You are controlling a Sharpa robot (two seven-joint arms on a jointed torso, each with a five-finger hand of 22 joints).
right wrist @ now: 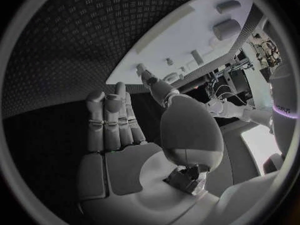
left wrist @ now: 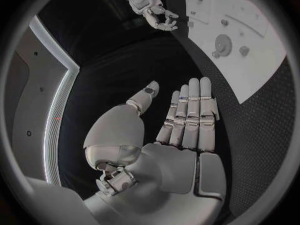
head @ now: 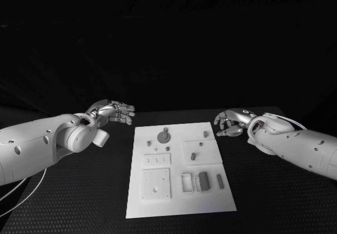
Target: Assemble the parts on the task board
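The white task board [head: 211, 204] lies in the middle of the black table. On it I see a round grey part [head: 163, 137] near the far end, a dark block [head: 203, 181] beside a small frame, and short pegs [head: 192, 156]. My left hand [head: 114, 112] hovers off the board's far left corner, holding nothing. In the left wrist view my left hand [left wrist: 187, 117] has its fingers straight and together, with the board [left wrist: 262, 70] beyond them. My right hand [head: 232, 122] hovers off the board's far right corner, fingers half curled and holding nothing.
The board carries raised square plates [head: 156, 184] and a slotted plate [head: 157, 160]. Bare black matting [head: 84, 190] lies on both sides of the board. The left wrist view also shows my right hand [left wrist: 156, 12] across the board.
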